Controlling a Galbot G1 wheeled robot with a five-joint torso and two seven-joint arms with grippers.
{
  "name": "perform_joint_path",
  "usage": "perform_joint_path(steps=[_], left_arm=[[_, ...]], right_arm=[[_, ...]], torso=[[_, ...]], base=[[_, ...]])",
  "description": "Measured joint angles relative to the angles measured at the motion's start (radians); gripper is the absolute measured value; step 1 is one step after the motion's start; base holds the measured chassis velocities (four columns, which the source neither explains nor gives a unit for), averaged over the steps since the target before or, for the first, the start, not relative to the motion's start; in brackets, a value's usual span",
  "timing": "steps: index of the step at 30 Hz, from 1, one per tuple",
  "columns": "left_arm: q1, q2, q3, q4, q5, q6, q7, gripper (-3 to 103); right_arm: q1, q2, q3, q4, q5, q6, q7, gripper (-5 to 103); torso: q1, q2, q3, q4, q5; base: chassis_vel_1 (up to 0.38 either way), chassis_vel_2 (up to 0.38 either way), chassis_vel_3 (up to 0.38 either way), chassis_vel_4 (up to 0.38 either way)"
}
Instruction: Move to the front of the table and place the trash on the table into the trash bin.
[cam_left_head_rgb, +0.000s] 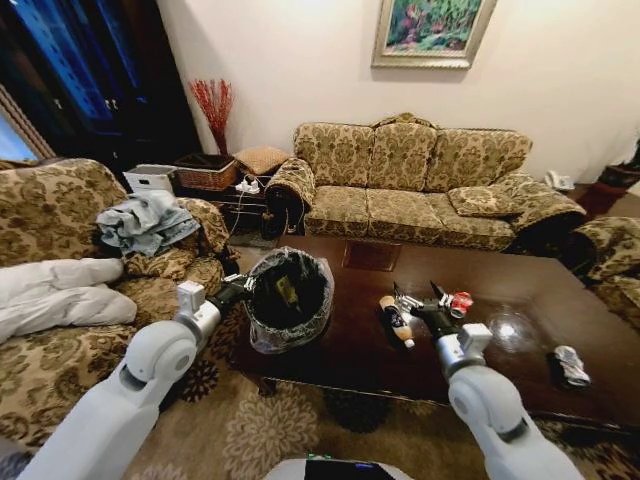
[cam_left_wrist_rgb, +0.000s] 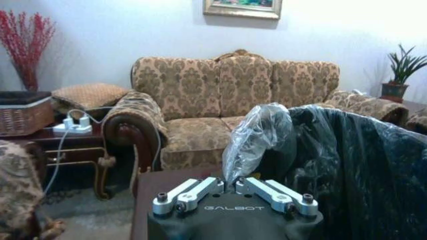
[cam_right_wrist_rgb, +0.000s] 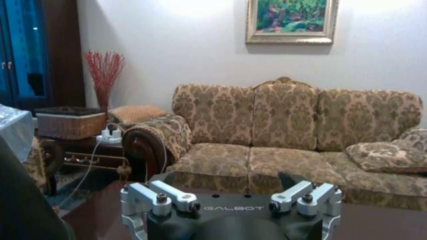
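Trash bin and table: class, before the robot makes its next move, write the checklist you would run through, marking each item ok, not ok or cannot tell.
1. Left claw grips the bag liner of the trash bin: ok.
2. Bin mouth open and unblocked: ok; a green-yellow wrapper already lies inside.
3. Right claw open for a grasp: ok, its jaws stand spread.
4. Right claw lined up on the brown bottle: cannot tell; it is close beside the bottle.
5. Table free of trash: not ok; the bottle, red can and silver can remain.
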Motion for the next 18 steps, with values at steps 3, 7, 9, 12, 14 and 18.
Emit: perform_joint_path(steps=[3,7,9,12,14,18], left_arm=[[0.005,-0.005,0.003,-0.012,0.000,0.000,-0.001,3],[0.022,-0.011,0.002,-0.029,0.002,0.001,-0.001,3],[0.032,-0.016,-0.006,-0.036,0.003,0.001,0.000,3],[0.037,-0.019,-0.008,-0.037,0.005,0.001,0.001,3],[0.036,-0.020,-0.008,-0.034,0.005,0.001,0.001,3],[0.022,-0.019,-0.001,-0.021,0.005,0.000,-0.005,3]], right_arm=[[-0.015,0.014,0.004,0.007,-0.013,0.005,-0.003,100],[-0.025,0.025,0.005,0.009,-0.024,0.011,-0.008,100],[-0.021,0.027,-0.003,-0.005,-0.024,0.012,-0.012,100],[-0.011,0.031,-0.012,-0.041,-0.026,0.026,-0.026,100],[0.005,0.032,-0.022,-0.101,-0.039,0.042,-0.049,100],[0.036,0.030,-0.038,-0.195,-0.061,0.064,-0.087,100]], torso=[[0.000,0.000,0.000,-0.0001,0.0000],[0.000,0.000,0.000,-0.0002,0.0003],[0.000,0.000,0.000,-0.0001,0.0003],[0.000,0.000,0.000,-0.0001,-0.0001],[0.000,0.000,0.000,-0.0003,0.0011],[0.000,0.000,0.000,-0.0005,0.0013]], base=[[-0.177,-0.182,0.179,0.178],[-0.232,-0.232,0.234,0.224],[-0.297,-0.284,0.287,0.261],[-0.299,-0.280,0.293,0.274],[-0.225,-0.250,0.252,0.247],[-0.164,-0.174,0.137,0.153]])
